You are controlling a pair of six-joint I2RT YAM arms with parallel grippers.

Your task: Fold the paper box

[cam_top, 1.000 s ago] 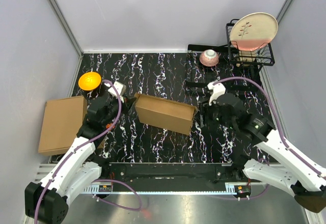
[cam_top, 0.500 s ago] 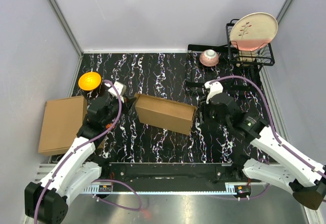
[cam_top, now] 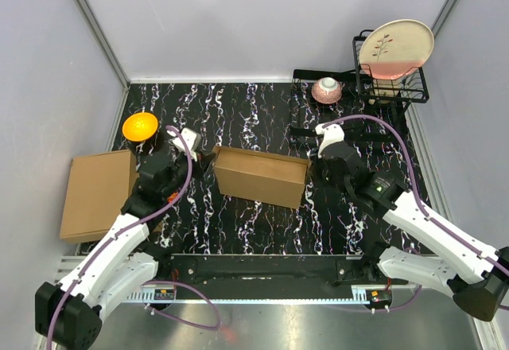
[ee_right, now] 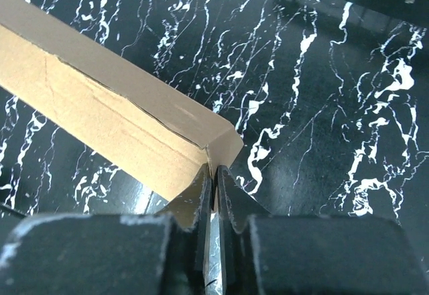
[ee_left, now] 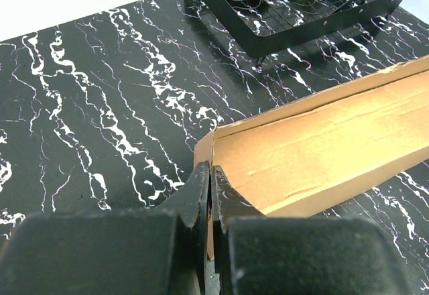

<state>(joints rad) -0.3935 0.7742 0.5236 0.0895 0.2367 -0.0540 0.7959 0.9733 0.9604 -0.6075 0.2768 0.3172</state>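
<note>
The paper box (cam_top: 261, 176) is brown corrugated cardboard, a shallow rectangular shape at the middle of the black marbled table. My left gripper (cam_top: 205, 161) pinches the box's left end wall; in the left wrist view its gripper (ee_left: 210, 174) is shut on that thin wall of the box (ee_left: 315, 154). My right gripper (cam_top: 312, 167) is at the box's right end; in the right wrist view its gripper (ee_right: 214, 174) is shut on the right end flap of the box (ee_right: 107, 107). The box hangs between the two grippers.
A stack of flat brown cardboard (cam_top: 97, 192) lies at the left edge. An orange bowl (cam_top: 140, 126) sits at the back left. A black wire rack (cam_top: 390, 83) with a plate (cam_top: 395, 48) and a small pink bowl (cam_top: 327, 90) stand at the back right.
My right gripper moved left to the box's right end and closed on its flap. The box turned squarer to the table edge. The left gripper kept its grip.
</note>
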